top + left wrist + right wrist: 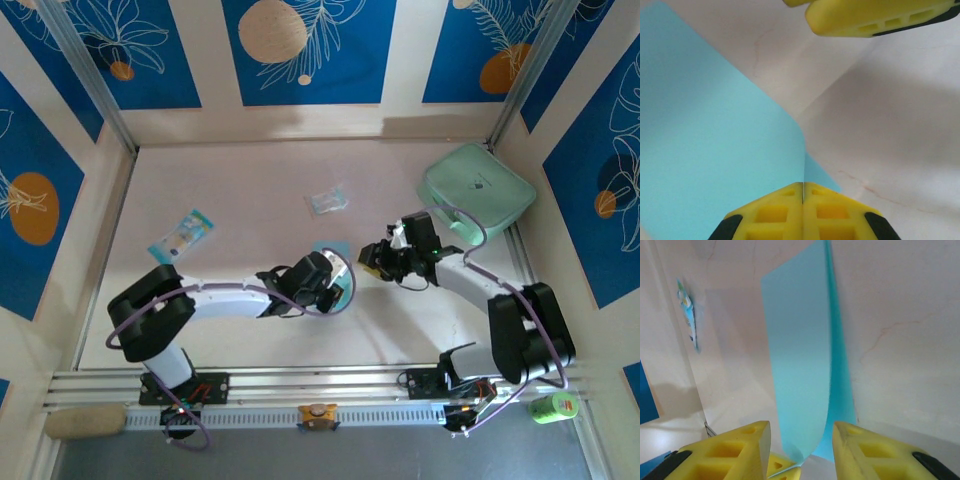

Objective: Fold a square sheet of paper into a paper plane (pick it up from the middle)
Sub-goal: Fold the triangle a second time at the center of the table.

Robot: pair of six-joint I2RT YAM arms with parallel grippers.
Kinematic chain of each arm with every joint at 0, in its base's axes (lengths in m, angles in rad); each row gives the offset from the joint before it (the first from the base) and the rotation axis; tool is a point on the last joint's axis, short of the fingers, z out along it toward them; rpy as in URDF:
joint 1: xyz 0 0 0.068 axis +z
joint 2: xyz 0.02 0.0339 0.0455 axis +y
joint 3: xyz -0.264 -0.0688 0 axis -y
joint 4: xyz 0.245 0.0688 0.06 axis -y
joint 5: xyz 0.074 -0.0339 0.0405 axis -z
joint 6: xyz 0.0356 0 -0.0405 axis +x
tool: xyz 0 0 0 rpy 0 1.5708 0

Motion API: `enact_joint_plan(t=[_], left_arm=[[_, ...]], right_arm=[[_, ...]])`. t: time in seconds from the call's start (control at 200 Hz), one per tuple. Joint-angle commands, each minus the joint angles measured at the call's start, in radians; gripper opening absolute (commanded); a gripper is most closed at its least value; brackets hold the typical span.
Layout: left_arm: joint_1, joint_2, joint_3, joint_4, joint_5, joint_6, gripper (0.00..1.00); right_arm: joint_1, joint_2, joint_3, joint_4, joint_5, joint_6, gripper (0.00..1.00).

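Left gripper (803, 192) pinches sheet (715, 150); right gripper (800, 440) parted.

On the top feed I get just a sliver of the light-blue sheet (331, 247); the left gripper (335, 262) covers the rest. My left wrist feed cuts the sheet off at 9 o'clock. The printed packet (687, 315), at 10 o'clock on the right wrist feed, is unreadable.

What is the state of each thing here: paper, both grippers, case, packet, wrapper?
Paper: curled over on itself, one end pinched, not yet a plane.
Left gripper: shut on the paper.
Right gripper: open, still short of the paper.
Case: closed, lying flat.
Packet: lying flat.
Wrapper: crumpled.
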Motion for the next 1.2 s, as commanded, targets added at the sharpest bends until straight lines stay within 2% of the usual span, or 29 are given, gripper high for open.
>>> enact_joint_plan(t=[0.0,0.135,0.325,0.475,0.64,1.075,1.195], left_arm=[[0.025,0.019,0.002,0.055,0.166,-0.088,0.00],[0.048,0.020,-0.015,0.098,0.200,-0.133,0.00],[0.067,0.013,-0.038,0.124,0.189,-0.170,0.00],[0.077,0.012,-0.061,0.131,0.171,-0.190,0.00],[0.081,0.018,-0.068,0.132,0.169,-0.193,0.00],[0.084,0.028,-0.063,0.119,0.175,-0.191,0.00],[0.088,0.027,-0.067,0.117,0.173,-0.196,0.00]], right_arm=[[-0.001,-0.042,-0.031,-0.067,0.012,-0.011,0.35],[0.009,-0.090,-0.078,-0.053,0.022,0.014,0.30],[0.085,-0.154,-0.142,-0.013,0.087,0.046,0.16],[0.100,-0.113,-0.164,0.021,0.022,0.086,0.06],[0.150,-0.037,-0.173,0.123,-0.014,0.119,0.05],[0.208,0.115,-0.139,0.182,-0.016,0.118,0.02],[0.209,0.147,-0.126,0.097,0.039,0.078,0.02]])
